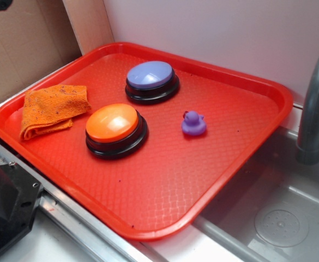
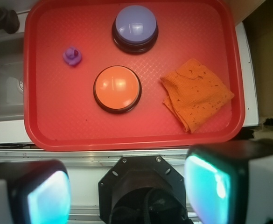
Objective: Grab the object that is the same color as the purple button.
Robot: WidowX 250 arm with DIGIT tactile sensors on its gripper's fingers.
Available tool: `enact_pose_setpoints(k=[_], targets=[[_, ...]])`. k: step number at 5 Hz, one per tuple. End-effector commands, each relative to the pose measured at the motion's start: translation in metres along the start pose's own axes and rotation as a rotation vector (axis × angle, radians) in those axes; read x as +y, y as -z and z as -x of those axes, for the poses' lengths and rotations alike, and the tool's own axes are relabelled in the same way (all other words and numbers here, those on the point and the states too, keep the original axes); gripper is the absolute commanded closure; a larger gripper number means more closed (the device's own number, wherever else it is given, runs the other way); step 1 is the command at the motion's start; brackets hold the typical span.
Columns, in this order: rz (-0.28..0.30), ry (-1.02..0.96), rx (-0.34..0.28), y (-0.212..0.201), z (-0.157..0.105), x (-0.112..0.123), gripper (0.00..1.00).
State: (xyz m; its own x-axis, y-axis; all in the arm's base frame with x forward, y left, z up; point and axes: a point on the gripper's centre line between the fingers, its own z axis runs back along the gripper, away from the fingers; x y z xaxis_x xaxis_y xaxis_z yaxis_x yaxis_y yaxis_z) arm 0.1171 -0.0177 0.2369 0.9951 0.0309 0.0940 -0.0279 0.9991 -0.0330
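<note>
A tiny purple rubber duck (image 1: 193, 123) (image 2: 72, 56) stands on the red tray (image 1: 164, 185) (image 2: 57, 121), to the right of both buttons in the exterior view. The purple button (image 1: 151, 79) (image 2: 135, 28), a lavender dome on a black base, sits at the tray's far side. My gripper (image 2: 127, 189) hangs high above the robot's base, outside the tray's near edge and far from the duck. Its two fingers stand wide apart with nothing between them. The exterior view does not show the gripper.
An orange-domed button (image 1: 115, 129) (image 2: 117, 87) sits mid-tray. A folded orange cloth (image 1: 53, 109) (image 2: 197, 93) lies near it. A grey sink (image 1: 279, 218) with a faucet (image 1: 314, 103) borders the tray. Cardboard (image 1: 23, 43) stands behind, and the robot's black base (image 2: 143, 191) is below the gripper.
</note>
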Motion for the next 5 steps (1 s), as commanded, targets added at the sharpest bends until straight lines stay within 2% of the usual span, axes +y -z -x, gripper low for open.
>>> enact_pose_setpoints(k=[1, 2, 3, 5], targets=[[0.000, 0.000, 0.000, 0.000, 0.000, 0.000, 0.00], [-0.037, 0.090, -0.028, 0.009, -0.025, -0.011, 0.00], [-0.068, 0.008, -0.102, 0.027, -0.046, -0.023, 0.00], [-0.095, -0.014, -0.156, 0.083, -0.103, -0.055, 0.00]])
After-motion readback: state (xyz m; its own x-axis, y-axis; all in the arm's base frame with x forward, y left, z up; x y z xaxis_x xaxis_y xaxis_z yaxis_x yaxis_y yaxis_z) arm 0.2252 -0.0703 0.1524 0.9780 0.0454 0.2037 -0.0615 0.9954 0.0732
